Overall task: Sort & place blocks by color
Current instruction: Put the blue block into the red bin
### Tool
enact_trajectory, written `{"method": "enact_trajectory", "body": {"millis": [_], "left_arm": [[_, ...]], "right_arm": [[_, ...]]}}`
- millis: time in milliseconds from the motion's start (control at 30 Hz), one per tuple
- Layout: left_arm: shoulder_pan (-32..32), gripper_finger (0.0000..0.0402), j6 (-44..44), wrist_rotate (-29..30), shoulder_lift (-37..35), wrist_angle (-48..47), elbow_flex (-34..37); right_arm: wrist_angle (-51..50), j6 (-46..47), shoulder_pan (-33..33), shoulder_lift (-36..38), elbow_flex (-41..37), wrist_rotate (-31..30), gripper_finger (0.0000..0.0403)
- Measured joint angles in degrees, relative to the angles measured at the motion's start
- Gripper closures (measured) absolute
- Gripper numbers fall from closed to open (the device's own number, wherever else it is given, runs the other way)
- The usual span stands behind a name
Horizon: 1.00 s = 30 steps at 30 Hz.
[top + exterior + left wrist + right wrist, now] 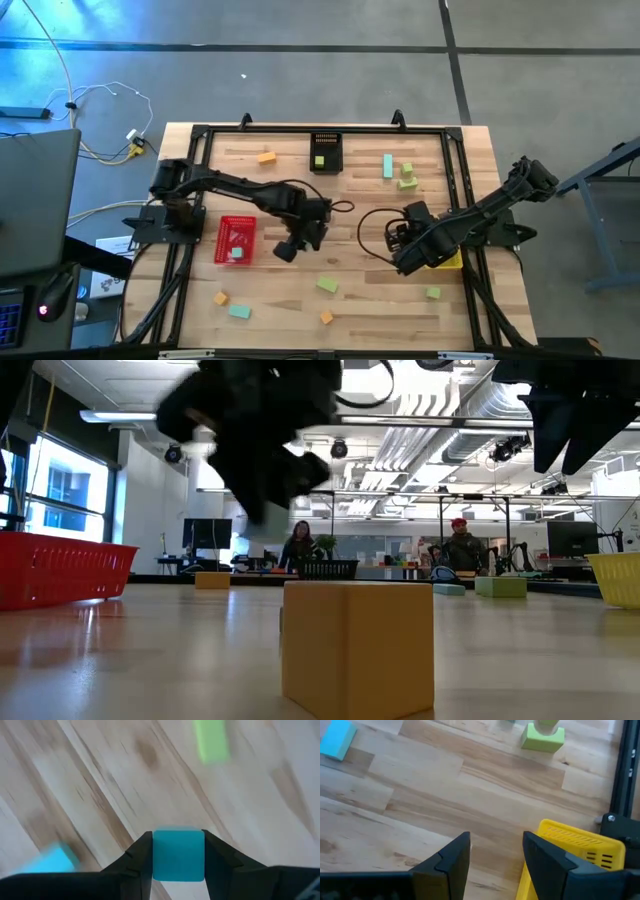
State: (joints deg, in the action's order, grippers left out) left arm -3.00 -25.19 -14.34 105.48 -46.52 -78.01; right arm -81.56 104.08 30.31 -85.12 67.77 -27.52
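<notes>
A: Status? Left gripper point(177, 865) is clamped on a teal block point(178, 855) — flat faces, held above the table point(350, 300), near the red bin point(222, 243).
B: Looks light, rigid, probably slick — keep it centred. Right gripper point(495, 852) hangs apart, empty, by the yellow bin point(580, 845).

**Both arms over the middle of the table, blocks scattered around**

The wooden table point(300, 290) holds three bins: a red bin point(236, 240) on the left, a black bin point(326, 153) at the far edge with a lime block point(319, 161) inside, and a yellow bin point(449, 260) mostly hidden under the right arm. The left gripper point(287, 249) hangs just beside the red bin. The right gripper point(397, 238) sits right of centre. An orange block point(266, 157) lies near the black bin; a mint-teal bar point(387, 166) and lime pieces point(407, 178) lie further right. More blocks point(239, 311) dot the near edge.
</notes>
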Motion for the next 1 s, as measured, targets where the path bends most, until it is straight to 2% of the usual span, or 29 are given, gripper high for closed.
{"method": "enact_trajectory", "body": {"millis": [133,400,567,800,1000], "left_arm": [[2.39,0.0298,2.05,1.12,-5.1,-5.16,-0.02],[7.8,0.0298,10.13,10.08,-14.95,-11.89,1.04],[10.82,0.0298,15.75,11.19,-23.48,-10.41,8.43],[14.27,0.0292,28.76,17.49,-34.56,-9.46,19.18],[16.92,0.029,36.83,20.07,-39.36,-8.75,25.17]], "right_arm": [[0.02,-0.01,-0.01,0.0,0.0,-1.66,0.0234],[0.2,-0.02,-0.02,-0.09,0.0,-4.34,0.0234],[0.15,-0.01,-0.22,-0.34,-0.02,-5.91,0.0234],[1.05,-0.13,-1.6,-0.39,-0.02,-6.45,0.0234],[1.94,-0.21,-2.6,-0.42,-0.02,-6.52,0.0234]]}}
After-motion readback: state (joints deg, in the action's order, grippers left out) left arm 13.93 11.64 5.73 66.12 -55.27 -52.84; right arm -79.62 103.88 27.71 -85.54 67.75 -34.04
